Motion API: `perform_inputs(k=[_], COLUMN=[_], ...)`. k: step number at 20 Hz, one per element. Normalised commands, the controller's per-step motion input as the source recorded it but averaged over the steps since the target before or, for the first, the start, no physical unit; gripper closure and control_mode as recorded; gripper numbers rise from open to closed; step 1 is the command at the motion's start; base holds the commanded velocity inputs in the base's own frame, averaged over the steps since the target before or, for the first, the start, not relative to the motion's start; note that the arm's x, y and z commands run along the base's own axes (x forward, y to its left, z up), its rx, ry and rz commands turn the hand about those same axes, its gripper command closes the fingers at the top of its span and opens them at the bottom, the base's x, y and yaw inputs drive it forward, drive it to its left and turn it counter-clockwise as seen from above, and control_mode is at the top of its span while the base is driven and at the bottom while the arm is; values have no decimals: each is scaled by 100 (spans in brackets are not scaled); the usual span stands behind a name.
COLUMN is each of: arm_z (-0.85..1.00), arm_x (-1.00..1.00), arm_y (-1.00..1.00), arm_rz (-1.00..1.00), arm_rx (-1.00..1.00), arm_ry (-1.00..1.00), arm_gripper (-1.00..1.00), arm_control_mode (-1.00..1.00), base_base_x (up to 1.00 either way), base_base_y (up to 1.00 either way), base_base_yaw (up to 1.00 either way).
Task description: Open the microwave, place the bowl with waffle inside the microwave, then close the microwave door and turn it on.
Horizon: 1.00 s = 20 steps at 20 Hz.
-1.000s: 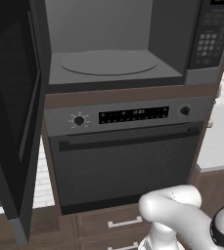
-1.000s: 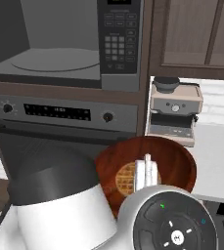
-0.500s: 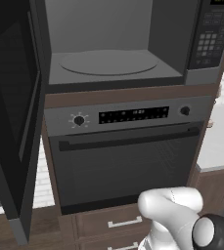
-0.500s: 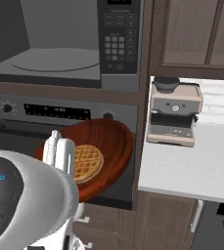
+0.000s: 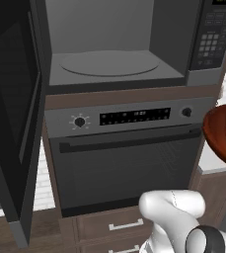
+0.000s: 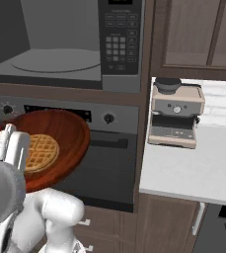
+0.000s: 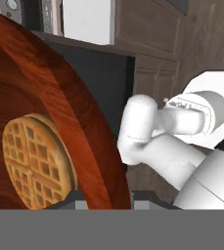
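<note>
The microwave [image 5: 109,64] stands open, its grey cavity and round turntable [image 6: 55,60] bare. The microwave door [image 5: 11,113] is swung out to the left. My gripper [image 6: 12,147] is shut on the rim of the reddish-brown bowl [image 6: 65,138], which hangs in front of the oven, below the cavity and level with the oven's control strip. The waffle [image 6: 40,152] lies inside the bowl. In the left base view the bowl [image 5: 219,134] shows at the right edge. In the hand view the bowl's rim [image 7: 91,146] runs down between my fingertips, with the waffle [image 7: 33,161] beside it.
A black oven [image 5: 129,163] with a knob and bar handle sits under the microwave. The black keypad [image 6: 118,42] is right of the cavity. A coffee machine [image 6: 176,116] stands on the light counter [image 6: 193,170] to the right. Drawers lie below the oven.
The arm has swung left with the bowl, carrying it from beside the counter to in front of the oven. The grip has stayed the same, and the microwave door is still open.
</note>
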Motion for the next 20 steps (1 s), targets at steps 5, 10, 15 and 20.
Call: perform_inputs(k=[5,10,15,20], arm_z=[0,6,17,35], arm_x=[45,29,18,30], arm_y=[46,69,81,62], arm_rz=[-8,-5,-14,-11], arm_rx=[43,10,0,-9], arm_ry=[-7,-7,-8,-2], arm_gripper=[100,100,100,100], arm_control_mode=[-100,-100,-100,-100], base_base_x=[0,0,0,0], base_base_y=[0,0,0,0], base_base_yaw=[0,0,0,0])
